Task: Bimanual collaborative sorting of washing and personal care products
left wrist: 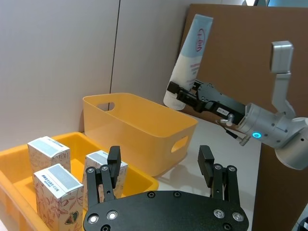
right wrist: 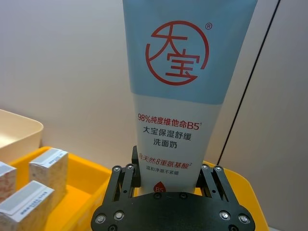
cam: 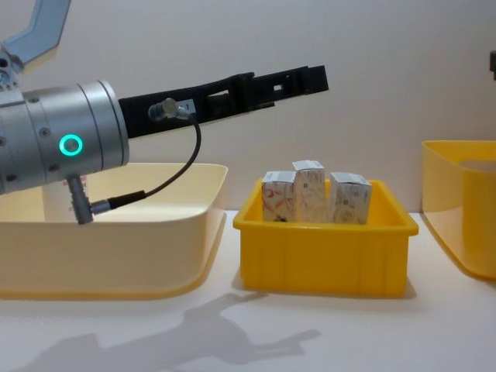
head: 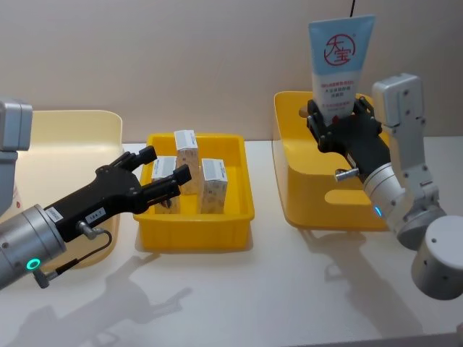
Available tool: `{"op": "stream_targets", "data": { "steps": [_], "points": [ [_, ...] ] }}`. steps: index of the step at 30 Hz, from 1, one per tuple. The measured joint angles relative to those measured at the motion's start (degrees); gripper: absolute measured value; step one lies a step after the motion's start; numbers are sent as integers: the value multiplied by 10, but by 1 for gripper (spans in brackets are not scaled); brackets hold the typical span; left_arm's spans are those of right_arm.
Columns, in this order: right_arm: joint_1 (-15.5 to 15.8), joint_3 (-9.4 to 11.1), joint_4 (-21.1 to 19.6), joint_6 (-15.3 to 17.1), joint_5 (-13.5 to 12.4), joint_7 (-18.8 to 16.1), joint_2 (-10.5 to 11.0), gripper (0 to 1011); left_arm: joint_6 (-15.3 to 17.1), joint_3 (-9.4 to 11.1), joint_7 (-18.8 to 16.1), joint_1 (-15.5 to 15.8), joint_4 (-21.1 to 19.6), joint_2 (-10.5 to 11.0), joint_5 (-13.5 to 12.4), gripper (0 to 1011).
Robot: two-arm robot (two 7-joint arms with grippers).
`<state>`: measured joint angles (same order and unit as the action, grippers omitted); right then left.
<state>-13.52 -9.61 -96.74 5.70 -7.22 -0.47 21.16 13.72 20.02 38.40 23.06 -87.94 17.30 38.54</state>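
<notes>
Light-blue tube (head: pixel 341 54) stands upright, clamped low by the right gripper (head: pixel 340 119) above the right bin (head: pixel 304 195); moving it wants a vertical hold, clear of the rim. Left gripper (head: pixel 166 163), spread wide, hovers by the cartons (head: pixel 213 184).

Plain beige wall (head: pixel 145 58), divided by a vertical seam (right wrist: pixel 249 82), behind a white table (head: pixel 253 289); brown panel (left wrist: pixel 240 48) at one side; soft shadows on tabletop.

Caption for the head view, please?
Right gripper holds a light-blue tube above a yellow bin; open left gripper hovers by three cartons.
</notes>
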Motion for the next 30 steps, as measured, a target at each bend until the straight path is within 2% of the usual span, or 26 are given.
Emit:
{"op": "stream_targets", "data": {
  "steps": [16,30],
  "points": [
    [-38,-4,70,49,27,33,-35,563,0,0,0,0,0,0,0,1000],
    [-58,-12,113,69,43,49,-58,563,0,0,0,0,0,0,0,1000]
  ]
}}
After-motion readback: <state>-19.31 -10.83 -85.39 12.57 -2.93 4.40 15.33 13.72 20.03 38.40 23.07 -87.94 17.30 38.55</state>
